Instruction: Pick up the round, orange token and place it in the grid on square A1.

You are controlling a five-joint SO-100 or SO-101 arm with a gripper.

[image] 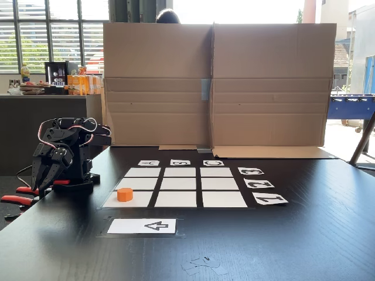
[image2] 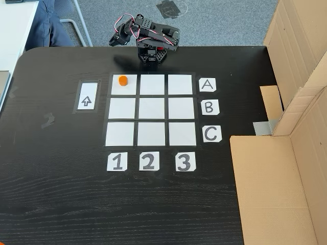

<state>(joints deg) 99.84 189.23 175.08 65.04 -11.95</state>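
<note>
The orange token lies on a corner cell of the grid. That cell is square A1, in the row tagged A and the column tagged 1. It is the near-left cell in the low fixed view. The token rests toward the cell's edge nearest the arm. The black arm is folded at the table edge beside the A row. Its gripper hangs down off the grid, well apart from the token. The fingers look shut with nothing between them.
A white arrow card lies just outside the grid beside A1. A tall cardboard wall stands along the table side past the 3 column. Red clamps hold the arm's base. A person's leg shows off the table.
</note>
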